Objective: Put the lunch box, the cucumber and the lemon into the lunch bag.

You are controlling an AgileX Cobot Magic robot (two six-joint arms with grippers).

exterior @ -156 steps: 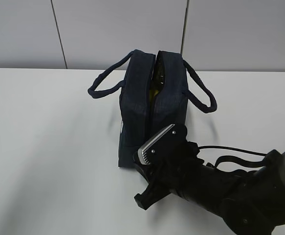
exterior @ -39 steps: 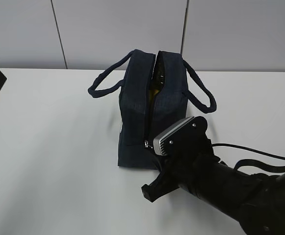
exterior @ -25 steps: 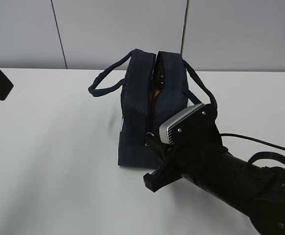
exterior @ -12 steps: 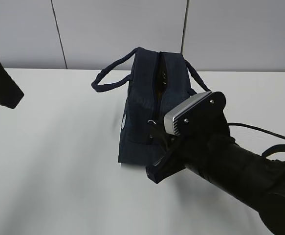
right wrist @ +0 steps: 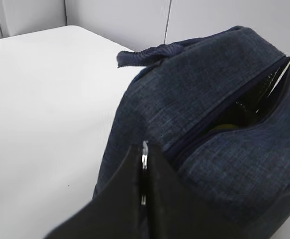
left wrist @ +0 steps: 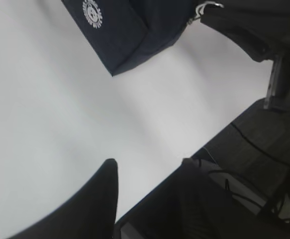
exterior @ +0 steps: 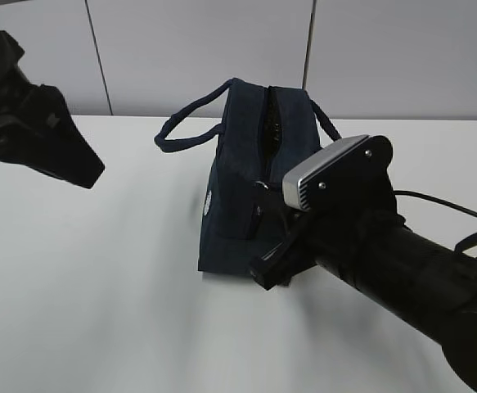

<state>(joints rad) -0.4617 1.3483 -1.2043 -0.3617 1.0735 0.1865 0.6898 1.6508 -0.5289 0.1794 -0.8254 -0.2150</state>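
The dark navy lunch bag (exterior: 236,184) stands on the white table, its white round logo (left wrist: 92,11) on the left side. My right gripper (exterior: 263,199) is at the bag's near top corner, shut on the metal ring pull (right wrist: 144,148) of the zipper. Behind the pull the zipper slit gapes, and something yellow-green (right wrist: 225,128) shows inside; I cannot tell what it is. The lunch box, the cucumber and the lemon are otherwise hidden. My left gripper (left wrist: 149,162) hangs open over the table left of the bag, holding nothing.
One loop handle (exterior: 186,129) sticks out to the bag's left and another to its right. The table's front edge (left wrist: 219,132) runs close by in the left wrist view, with cables below it. A grey panelled wall stands behind the table.
My right gripper has drawn the ring pull up. The left arm has swung in from the left.
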